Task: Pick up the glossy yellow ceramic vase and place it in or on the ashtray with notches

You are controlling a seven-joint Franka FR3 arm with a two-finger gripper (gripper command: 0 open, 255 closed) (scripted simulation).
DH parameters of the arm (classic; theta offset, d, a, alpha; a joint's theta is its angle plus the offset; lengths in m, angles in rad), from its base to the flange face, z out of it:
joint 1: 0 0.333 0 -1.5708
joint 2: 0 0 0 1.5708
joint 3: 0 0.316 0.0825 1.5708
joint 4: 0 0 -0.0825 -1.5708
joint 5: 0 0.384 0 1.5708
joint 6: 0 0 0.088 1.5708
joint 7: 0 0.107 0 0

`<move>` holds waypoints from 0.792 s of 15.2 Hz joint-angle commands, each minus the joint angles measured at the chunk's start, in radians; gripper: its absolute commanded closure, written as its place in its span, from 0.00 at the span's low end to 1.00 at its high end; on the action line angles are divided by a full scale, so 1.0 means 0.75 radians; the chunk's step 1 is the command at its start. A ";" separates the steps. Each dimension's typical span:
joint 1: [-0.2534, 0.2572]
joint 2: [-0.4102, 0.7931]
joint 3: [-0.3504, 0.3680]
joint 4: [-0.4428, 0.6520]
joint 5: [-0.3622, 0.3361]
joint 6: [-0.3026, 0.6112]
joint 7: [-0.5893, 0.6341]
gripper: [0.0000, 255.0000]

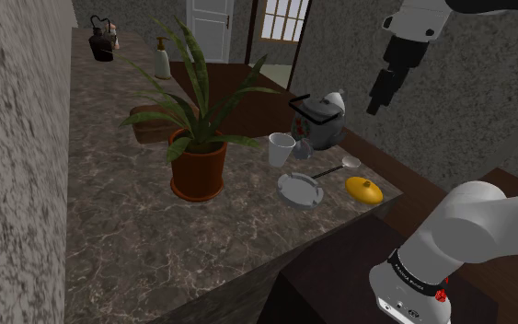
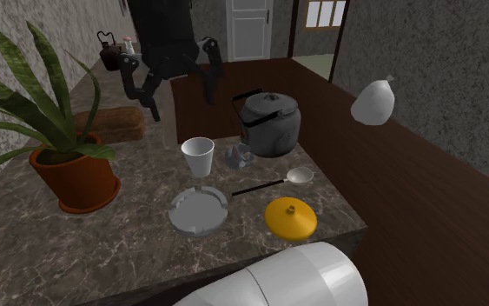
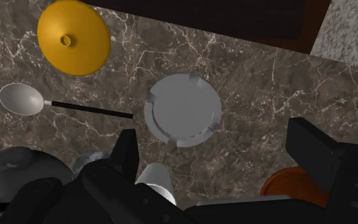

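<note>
Far beneath the black gripper (image 3: 220,149), the round grey notched ashtray (image 3: 184,108) lies on the marble counter (image 1: 109,230), the white cup (image 3: 155,178) just beside it, the flat yellow glossy vase (image 3: 74,37) and grey spoon (image 3: 21,98) to one side, the terracotta plant pot (image 3: 292,184) on the opposite side.

your pincer (image 1: 376,103) hangs well above the marble counter (image 1: 109,230). below it sits the grey notched ashtray, with the yellow vase just beside, farther from the pincer.
</note>
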 commanded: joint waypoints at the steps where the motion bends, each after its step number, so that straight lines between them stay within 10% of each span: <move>1: 0.000 0.000 0.000 0.000 0.000 0.000 0.000 0.00; 12: -0.099 -0.112 -0.277 -0.428 -0.168 0.361 -0.232 0.00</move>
